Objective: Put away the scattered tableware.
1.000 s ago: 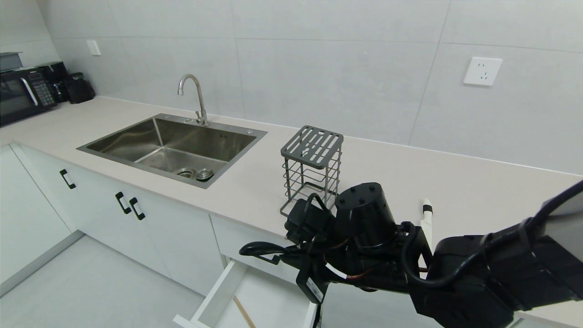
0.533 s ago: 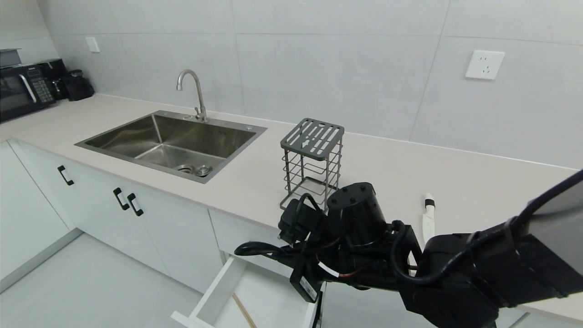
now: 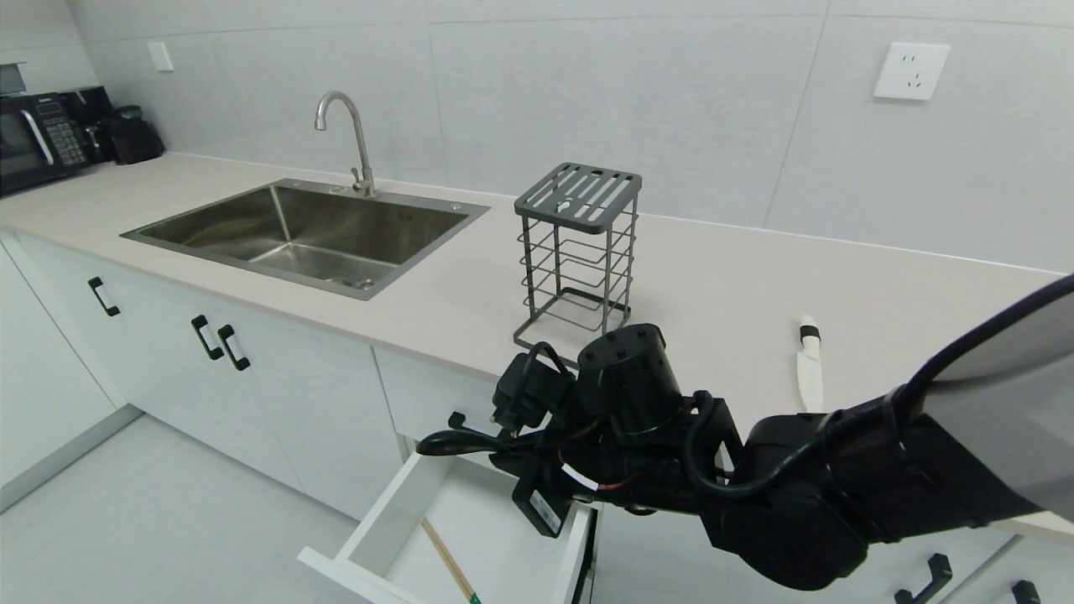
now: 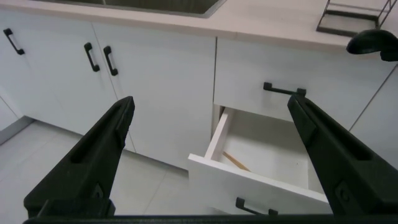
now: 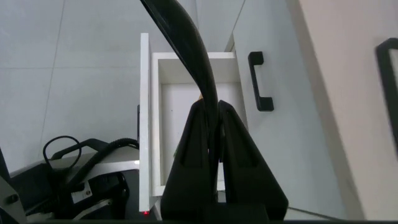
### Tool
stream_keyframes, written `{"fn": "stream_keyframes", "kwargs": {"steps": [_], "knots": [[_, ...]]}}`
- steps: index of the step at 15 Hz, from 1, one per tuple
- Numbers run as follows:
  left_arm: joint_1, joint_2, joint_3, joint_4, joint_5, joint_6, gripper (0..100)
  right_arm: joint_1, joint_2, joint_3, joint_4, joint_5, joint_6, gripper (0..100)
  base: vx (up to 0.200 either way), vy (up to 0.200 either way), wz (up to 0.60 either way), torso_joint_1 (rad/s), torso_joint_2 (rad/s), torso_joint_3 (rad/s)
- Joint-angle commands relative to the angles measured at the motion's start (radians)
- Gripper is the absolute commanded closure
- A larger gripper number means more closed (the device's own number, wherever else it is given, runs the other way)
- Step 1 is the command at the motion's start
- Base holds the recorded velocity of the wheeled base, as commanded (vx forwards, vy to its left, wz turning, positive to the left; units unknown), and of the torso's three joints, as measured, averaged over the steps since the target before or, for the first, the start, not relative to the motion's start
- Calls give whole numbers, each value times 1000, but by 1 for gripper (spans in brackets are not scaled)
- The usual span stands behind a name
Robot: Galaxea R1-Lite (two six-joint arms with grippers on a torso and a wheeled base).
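Camera shift; spoon (image 5: 180, 37) in claw (image 5: 214, 121) (right)

Location type: kitchen. Identifying features:

- A rectangular stainless-steel sink (image 3: 352, 225) is recessed in a long beige countertop (image 3: 722, 277), with a curved chrome tap (image 3: 361, 155) behind it.
- White base cabinets (image 3: 285, 394) with black bar handles (image 3: 201, 335) stand beneath.
- One white drawer (image 3: 386, 520) stands open.
- A grey tiled wall (image 3: 671, 109) carries a white socket plate (image 3: 912, 71).
- A black microwave oven (image 3: 33, 138) sits at the counter's far left end.
- A dark wire cutlery rack (image 3: 579, 191) and a white knife (image 3: 807, 377) are on the counter.
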Motion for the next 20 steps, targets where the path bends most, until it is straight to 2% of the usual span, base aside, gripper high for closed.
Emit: {"fn": "stream_keyframes", "kwargs": {"steps": [1,11,19,20], "knots": [[0,1,0,0,0,0,0,1,22,-19,1,1,0,100,0,0,0,-266,520,261],[0,1,0,0,0,0,0,7,57,-74,24,1,0,100,0,0,0,-255,486,231],[0,1,0,0,0,0,0,-4,193,-237,109,1,-5,100,0,0,0,-256,361,140],[0,1,0,0,0,0,0,-8,229,-289,155,1,-14,100,0,0,0,-149,281,124]]}}
